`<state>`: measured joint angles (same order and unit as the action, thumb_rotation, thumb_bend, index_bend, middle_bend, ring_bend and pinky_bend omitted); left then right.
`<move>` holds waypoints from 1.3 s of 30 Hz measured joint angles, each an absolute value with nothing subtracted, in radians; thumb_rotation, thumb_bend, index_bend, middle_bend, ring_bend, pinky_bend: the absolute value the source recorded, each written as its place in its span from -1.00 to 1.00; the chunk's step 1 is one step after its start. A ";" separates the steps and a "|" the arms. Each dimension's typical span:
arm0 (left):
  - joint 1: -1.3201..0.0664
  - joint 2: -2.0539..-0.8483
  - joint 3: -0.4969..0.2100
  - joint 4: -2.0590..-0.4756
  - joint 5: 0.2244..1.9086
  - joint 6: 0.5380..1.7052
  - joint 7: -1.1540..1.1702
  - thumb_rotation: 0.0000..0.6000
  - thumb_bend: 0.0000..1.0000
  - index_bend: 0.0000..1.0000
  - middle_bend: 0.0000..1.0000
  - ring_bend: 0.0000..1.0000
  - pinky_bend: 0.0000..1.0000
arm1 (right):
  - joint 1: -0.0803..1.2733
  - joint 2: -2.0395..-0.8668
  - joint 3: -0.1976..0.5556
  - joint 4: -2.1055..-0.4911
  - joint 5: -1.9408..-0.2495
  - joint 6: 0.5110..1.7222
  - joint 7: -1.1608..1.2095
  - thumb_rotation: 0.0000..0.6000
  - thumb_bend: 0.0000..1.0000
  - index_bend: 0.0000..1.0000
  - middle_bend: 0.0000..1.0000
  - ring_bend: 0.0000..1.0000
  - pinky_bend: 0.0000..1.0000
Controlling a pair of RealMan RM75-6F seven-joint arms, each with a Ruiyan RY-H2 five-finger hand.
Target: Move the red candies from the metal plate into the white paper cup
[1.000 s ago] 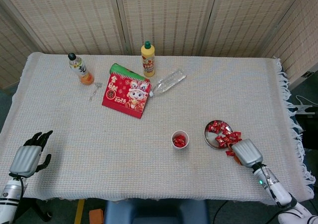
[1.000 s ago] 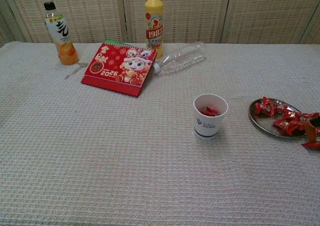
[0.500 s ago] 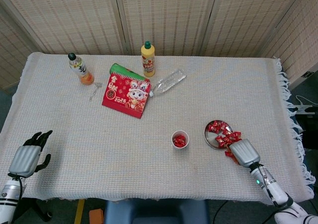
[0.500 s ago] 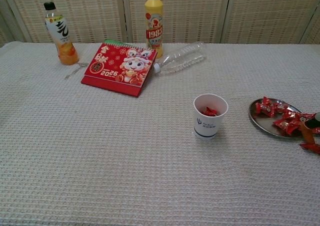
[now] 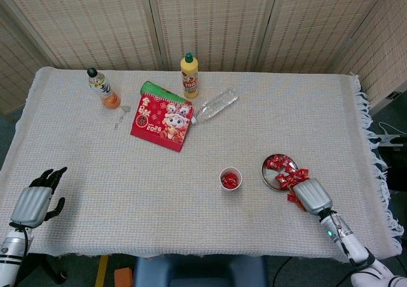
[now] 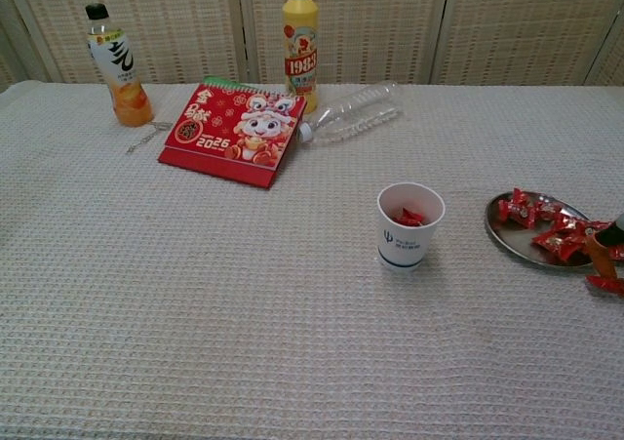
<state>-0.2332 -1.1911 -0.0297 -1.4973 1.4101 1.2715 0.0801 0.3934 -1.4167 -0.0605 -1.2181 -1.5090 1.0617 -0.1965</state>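
Head view: the metal plate [image 5: 272,174] lies on the cloth-covered surface [image 5: 286,121] toward 4 o'clock, carrying a heap of red candies [image 5: 284,172] that spills over its rim at 4 o'clock; their wrappers lie every which way, with no common long axis. The white paper cup [image 5: 230,178] stands upright just beside the plate at its 9 o'clock, mouth up, apart from it, with red candy inside. The right hand [image 5: 311,195] rests at the plate's 5 o'clock, its back to the camera, fingertips reaching the spilled candies; whether it grips one cannot be told. The left hand [image 5: 36,198] sits at the surface's 8 o'clock edge, fingers apart and holding nothing. At 11 o'clock stand an orange drink bottle [image 5: 102,89] and a yellow bottle [image 5: 189,76], both upright, with a red calendar [image 5: 161,118] between them and a clear bottle [image 5: 215,104] on its side, long axis running from 2 to 8 o'clock. Chest view: the cup [image 6: 409,225] shows candy in its bottom; the plate [image 6: 522,242] lies at its 3 o'clock, and only a fingertip [image 6: 595,250] of the right hand shows at the frame edge, among the candies [image 6: 558,233].
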 measured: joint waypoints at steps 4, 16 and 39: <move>-0.234 -1.193 -0.030 -1.498 1.408 1.270 0.085 1.00 -0.05 -1.00 -0.76 -0.86 -0.53 | 0.384 -1.385 -0.055 -1.258 -1.523 1.106 -0.162 1.00 -0.37 0.19 1.00 0.89 1.00; -0.240 -1.199 -0.032 -1.495 1.399 1.256 0.094 1.00 -0.04 -1.00 -0.76 -0.85 -0.53 | 0.468 -1.333 0.047 -1.439 -1.547 1.125 0.015 1.00 -0.36 0.14 1.00 0.89 1.00; -0.235 -1.185 -0.028 -1.495 1.413 1.267 0.058 1.00 -0.04 -1.00 -0.76 -0.85 -0.53 | 0.669 -1.534 0.150 -1.436 -1.441 0.967 -0.209 1.00 -0.37 -0.36 1.00 0.88 1.00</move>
